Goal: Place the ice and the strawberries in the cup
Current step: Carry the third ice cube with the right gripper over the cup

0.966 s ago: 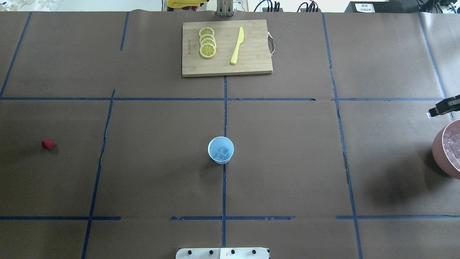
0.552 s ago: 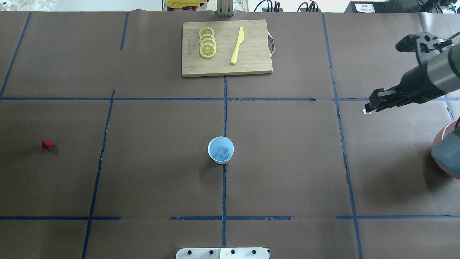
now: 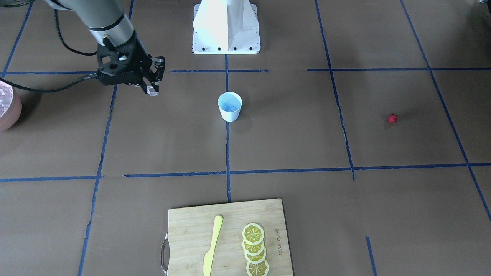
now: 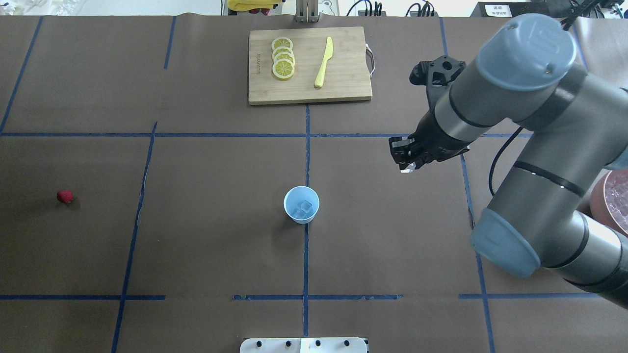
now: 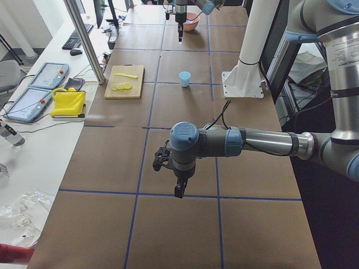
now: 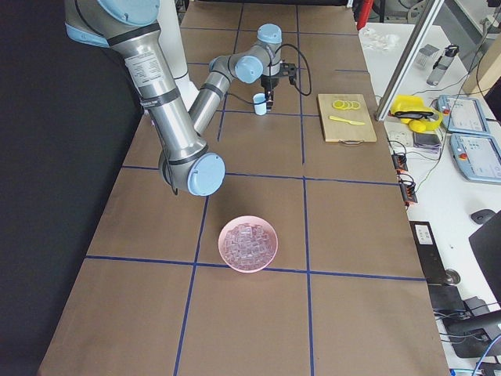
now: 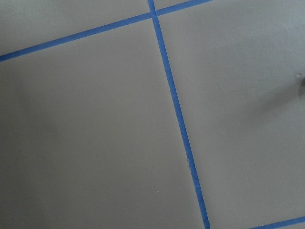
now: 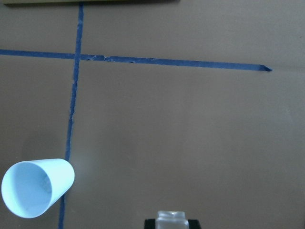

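Bearings are off the overhead view, with the small plain white tapered cup (image 4: 301, 205) as dial centre.

- The right hand (image 4: 406, 165) is closed on one small translucent whitish ice cube (image 8: 171, 218). It's in the air at about 2 o'clock from the cup, well apart, not yet over the mouth. In the right wrist view the cup sits at 8 o'clock and the cube at 6.
- The cup stands upright on the brown paper-covered tabletop (image 4: 221, 245). It already has ice in the cup (image 4: 305, 208), but I can't count the pieces.
- The tiny roundish red strawberry (image 4: 65, 196) lies on the tabletop at 9 o'clock, well apart from the cup, with nothing near it.
- The pinkish-brown bowl (image 6: 221, 249) at 3 o'clock holds a heap of ice.
- The left hand (image 5: 178, 192) shows only in the left side view, hanging over bare tabletop. I can't tell whether it's open or closed, and its wrist camera sees only paper and blue tape lines (image 7: 176, 109).

My read: the ice part is partly done, with this cube in transit, and the strawberry part isn't started. You need to get the cube over the mouth and release it. After that comes the berry, which lies on the left arm's side, so expect that arm to take it.
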Robot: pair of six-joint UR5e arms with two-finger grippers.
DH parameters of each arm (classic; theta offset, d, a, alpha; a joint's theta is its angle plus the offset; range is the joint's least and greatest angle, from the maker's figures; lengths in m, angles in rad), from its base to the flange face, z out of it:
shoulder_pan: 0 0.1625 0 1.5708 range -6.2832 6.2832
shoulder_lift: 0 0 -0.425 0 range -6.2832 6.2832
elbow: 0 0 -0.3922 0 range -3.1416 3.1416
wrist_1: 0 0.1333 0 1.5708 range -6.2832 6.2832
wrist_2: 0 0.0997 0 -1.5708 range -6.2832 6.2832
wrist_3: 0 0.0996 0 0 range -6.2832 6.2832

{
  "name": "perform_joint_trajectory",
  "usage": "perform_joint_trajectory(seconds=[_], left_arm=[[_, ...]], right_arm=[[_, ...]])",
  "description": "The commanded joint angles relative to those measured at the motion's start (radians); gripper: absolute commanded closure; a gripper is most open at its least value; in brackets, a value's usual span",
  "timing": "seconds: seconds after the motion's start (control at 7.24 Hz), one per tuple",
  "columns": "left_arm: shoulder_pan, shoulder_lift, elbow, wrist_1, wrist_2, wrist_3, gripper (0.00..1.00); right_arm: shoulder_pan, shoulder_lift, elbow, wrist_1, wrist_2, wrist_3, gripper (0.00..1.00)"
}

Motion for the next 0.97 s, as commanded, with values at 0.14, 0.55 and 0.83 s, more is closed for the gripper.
perform_joint_trajectory(seconds=[0.14,0.55,0.83], left_arm=[[0.001,-0.001,0.004,-0.001,0.0,0.001,0.0],[0.001,-0.001,0.003,0.001,-0.002,0.001,0.0],[0.001,-0.001,0.004,0.001,-0.005,0.001,0.0]], right_arm=[[-0.164,0.208,-0.147,-0.024,-0.169,0.203,1.0],[-0.229,0.36,-0.372,0.008,-0.251,0.277,1.0],[-0.243,0.362,-0.431,0.077,-0.278,0.289,1.0]])
